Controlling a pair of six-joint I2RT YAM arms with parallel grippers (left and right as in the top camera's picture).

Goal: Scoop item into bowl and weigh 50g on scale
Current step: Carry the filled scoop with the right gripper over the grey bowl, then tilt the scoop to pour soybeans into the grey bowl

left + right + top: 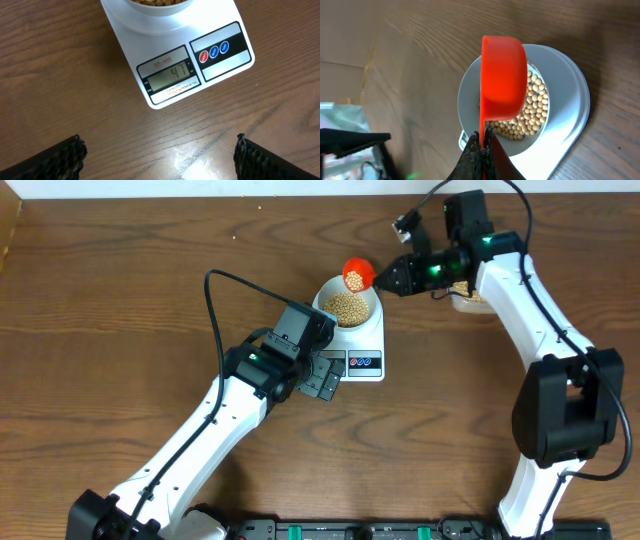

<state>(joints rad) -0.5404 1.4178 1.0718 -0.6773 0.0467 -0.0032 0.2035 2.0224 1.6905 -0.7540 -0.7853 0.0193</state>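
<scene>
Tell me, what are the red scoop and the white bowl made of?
The red scoop looks like plastic: one even bright colour, smooth, with a soft sheen. The white bowl looks smooth and plain, maybe plastic or glazed ceramic; I cannot tell which.

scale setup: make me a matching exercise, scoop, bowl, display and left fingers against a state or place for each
1 scoop
2 bowl
3 display
4 left fingers

A reads 47
B apart, holding nothing
C on the scale, beans inside
D pinched in the right fingers, over the bowl

Pairs: 1-D, 2-C, 3-A, 4-B
</scene>
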